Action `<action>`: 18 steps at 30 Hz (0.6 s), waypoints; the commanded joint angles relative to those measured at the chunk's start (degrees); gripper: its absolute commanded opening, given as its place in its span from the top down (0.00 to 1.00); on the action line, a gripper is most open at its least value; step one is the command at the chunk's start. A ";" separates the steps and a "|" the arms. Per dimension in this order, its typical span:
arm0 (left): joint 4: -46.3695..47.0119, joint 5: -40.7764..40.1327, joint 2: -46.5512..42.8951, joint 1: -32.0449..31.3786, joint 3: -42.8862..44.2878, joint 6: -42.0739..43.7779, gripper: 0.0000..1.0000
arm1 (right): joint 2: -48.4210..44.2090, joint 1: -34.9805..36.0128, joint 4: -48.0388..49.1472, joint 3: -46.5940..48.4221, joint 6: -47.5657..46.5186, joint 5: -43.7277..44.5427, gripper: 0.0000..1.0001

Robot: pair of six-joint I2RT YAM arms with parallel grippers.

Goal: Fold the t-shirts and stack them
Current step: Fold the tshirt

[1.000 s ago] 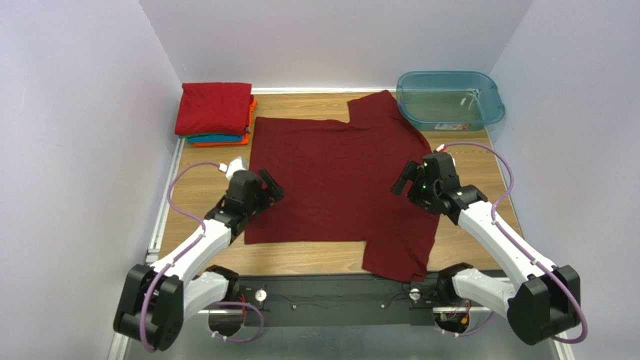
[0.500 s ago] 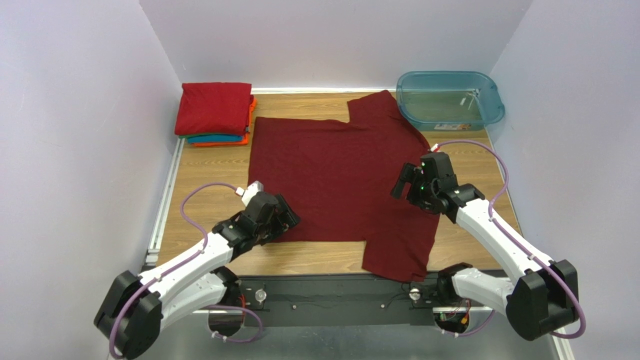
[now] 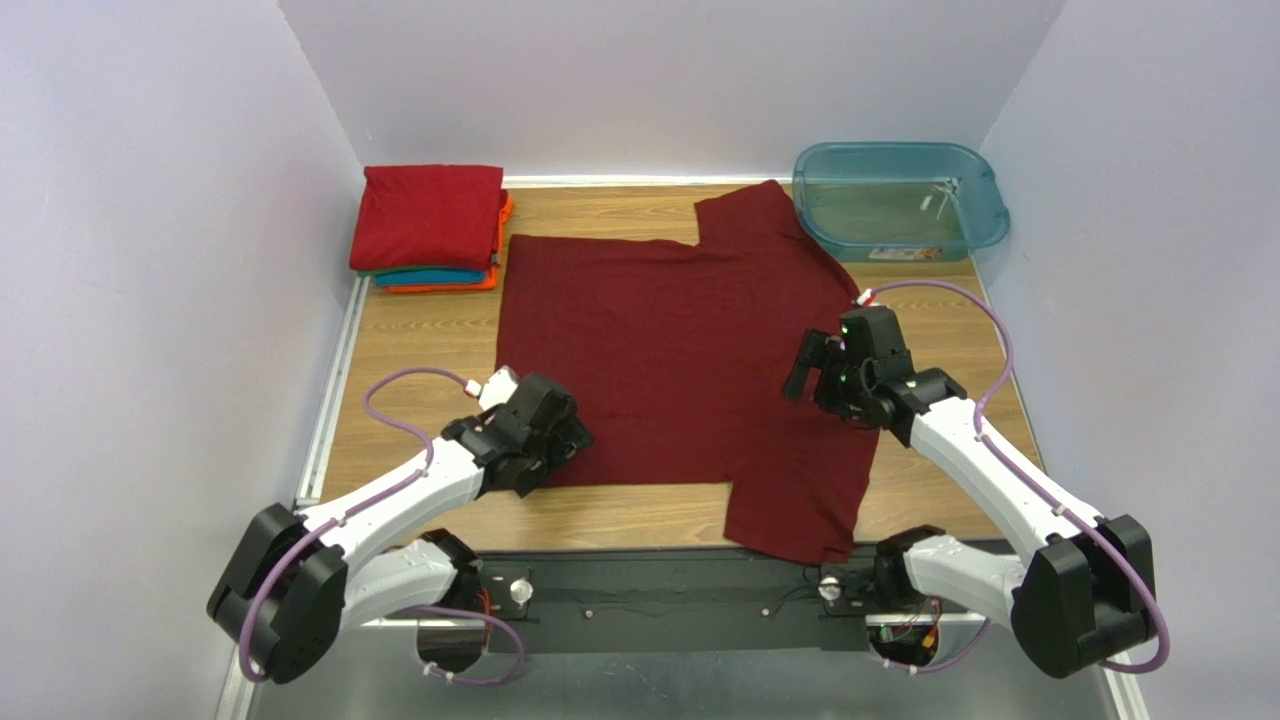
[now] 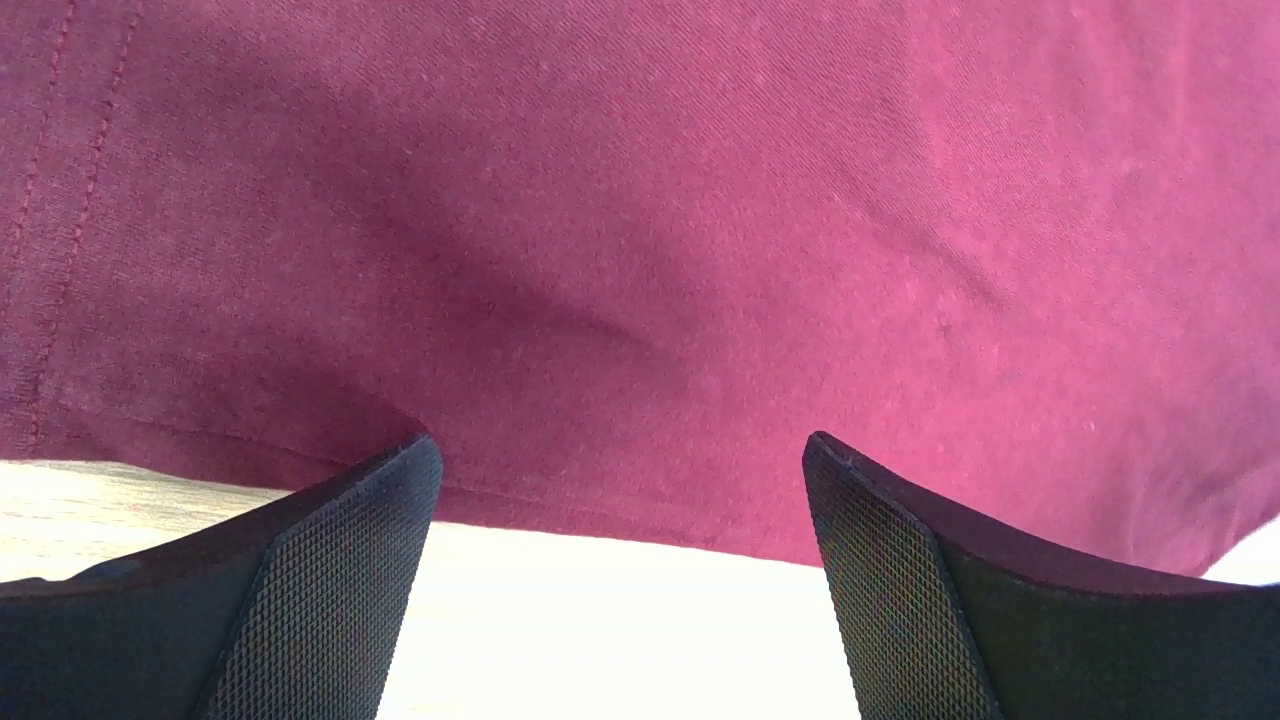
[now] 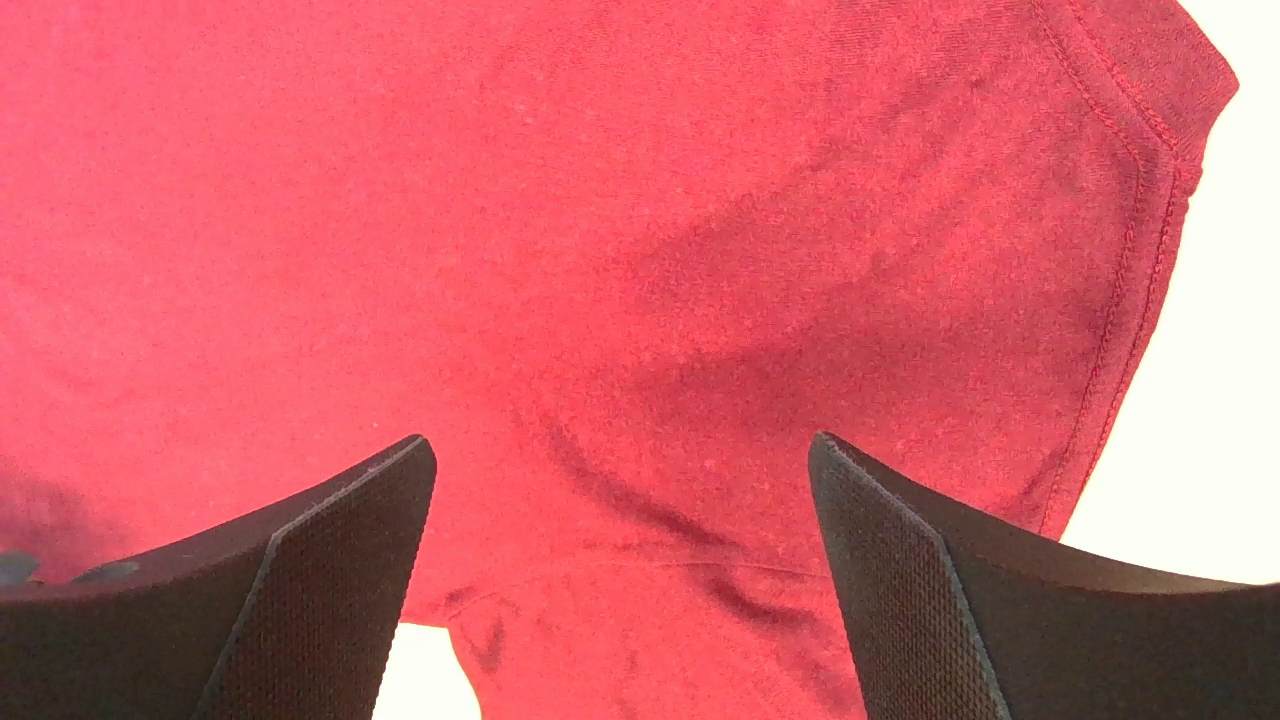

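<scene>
The maroon t-shirt (image 3: 661,353) lies spread flat across the middle of the bench (image 3: 403,353). The left claw (image 3: 568,438), spread wide, sits at its lower-left hem. The right claw (image 3: 806,369), equally wide, is over the cloth at centre right. The folded t-shirts (image 3: 430,222), red on top, sit stacked at upper left.

Spread t-shirt (image 3: 661,360): plain dark maroon (pinker up close). Folded stack: red shirt (image 3: 430,213) on top, teal shirt (image 3: 425,278) and orange shirt (image 3: 501,225) edges below. Tub (image 3: 899,195) translucent teal. Table (image 3: 413,338) light wood grain. Finger pads (image 4: 323,585) black, fine-checked.
</scene>
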 commanded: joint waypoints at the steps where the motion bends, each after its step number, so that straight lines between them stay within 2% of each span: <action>1: -5.64 -2.52 3.84 -0.12 1.05 -2.82 0.01 | 0.52 0.35 0.98 -1.03 -1.14 1.05 0.00; 11: -16.27 -8.86 8.49 0.40 11.85 -3.96 0.02 | 3.33 0.35 1.86 -0.67 -1.49 0.08 0.00; 18: -18.74 -10.34 9.21 5.15 15.30 -3.51 0.02 | 3.07 0.35 2.38 -1.02 -1.66 -0.71 0.00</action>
